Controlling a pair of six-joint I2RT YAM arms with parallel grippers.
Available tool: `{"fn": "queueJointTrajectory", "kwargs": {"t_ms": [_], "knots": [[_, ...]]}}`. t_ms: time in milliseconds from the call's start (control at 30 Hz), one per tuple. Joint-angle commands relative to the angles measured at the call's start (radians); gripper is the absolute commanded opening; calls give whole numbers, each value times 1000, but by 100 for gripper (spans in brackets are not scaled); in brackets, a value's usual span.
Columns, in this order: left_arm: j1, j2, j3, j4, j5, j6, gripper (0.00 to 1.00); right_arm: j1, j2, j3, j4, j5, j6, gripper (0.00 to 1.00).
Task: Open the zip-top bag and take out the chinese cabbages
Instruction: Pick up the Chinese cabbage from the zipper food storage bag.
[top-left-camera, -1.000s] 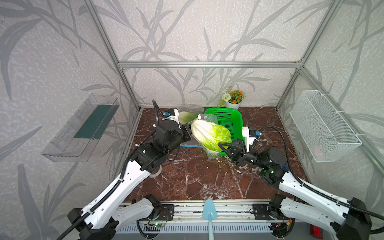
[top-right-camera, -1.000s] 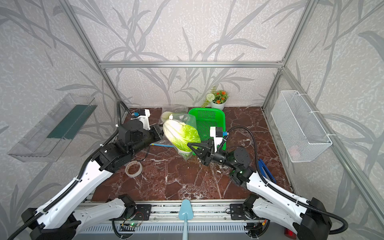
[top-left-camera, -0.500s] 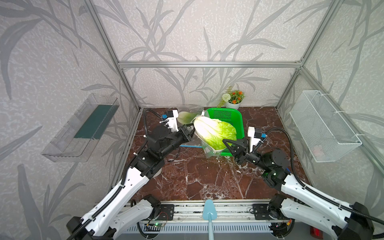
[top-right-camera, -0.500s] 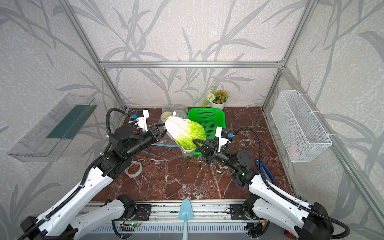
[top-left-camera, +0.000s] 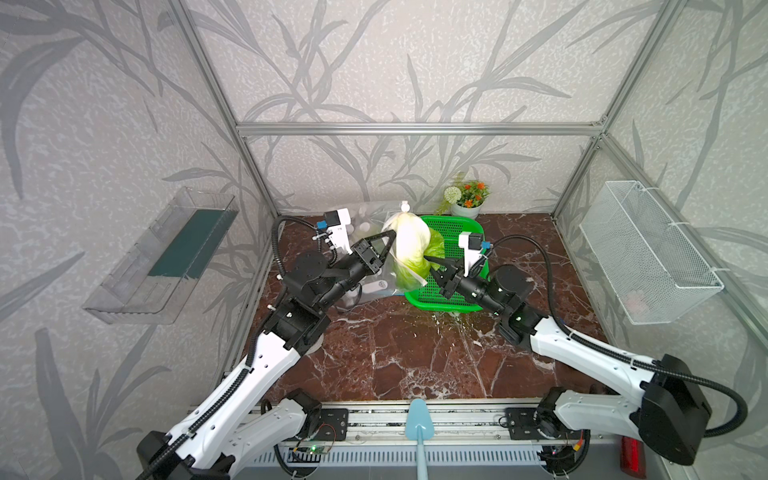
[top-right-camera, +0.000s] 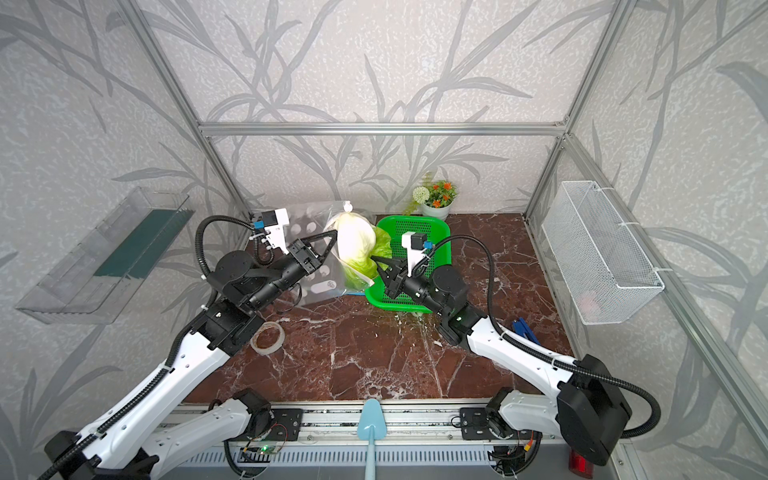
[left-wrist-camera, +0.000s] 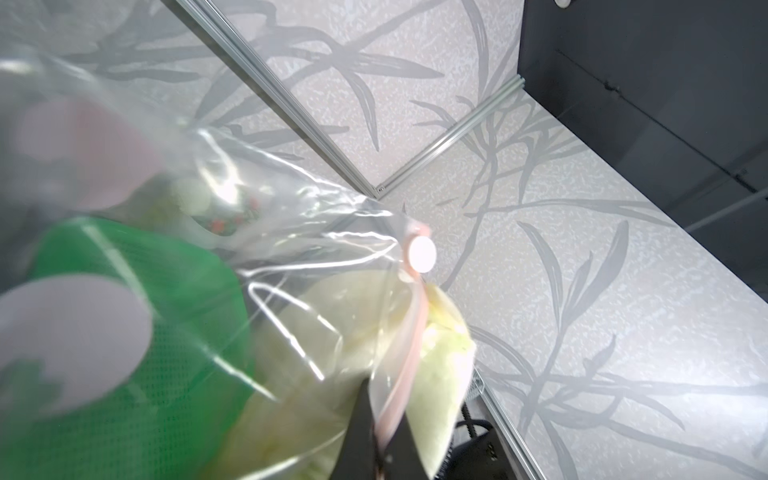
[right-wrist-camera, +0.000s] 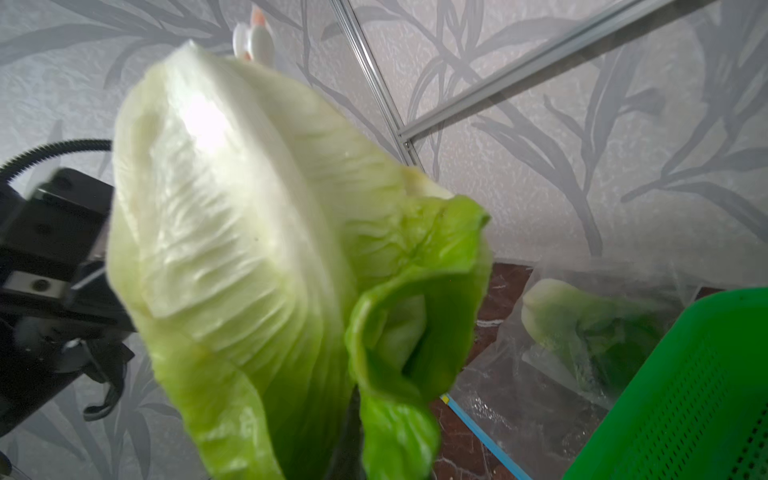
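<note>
Top views: cabbage has swung upright over the basket rim.
Left wrist: left pincer pinches bag zip.
Right wrist: right pincer clamps a leaf; second cabbage bagged beside basket.
We judge extraction half done.

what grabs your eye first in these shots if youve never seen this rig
A pale chinese cabbage hangs in mid-air at the centre, white base up, by the left edge of the green basket. The left gripper has its jaws shut on the clear zip-top bag at its pink zip edge, while the right gripper pinches the cabbage's green leaves from the opposite side.
</note>
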Motion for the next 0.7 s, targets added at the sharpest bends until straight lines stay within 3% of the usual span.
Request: {"fn": "queueJointTrajectory", "kwargs": {"t_ms": [0, 267, 400, 500, 667], "knots": [[-15, 23, 16, 10, 92, 13, 0, 31, 13, 28, -113, -32, -39, 0], [-17, 162, -3, -42, 66, 4, 0, 32, -14, -36, -52, -29, -15, 1], [-18, 189, 9, -116, 41, 44, 0, 29, -52, -43, -98, -18, -35, 50], [-18, 185, 22, -193, 5, 88, 0, 8, -102, -77, -105, -17, -37, 74], [-16, 218, -4, -168, 39, 53, 0, -42, -142, -128, -46, -56, 2, 93]]}}
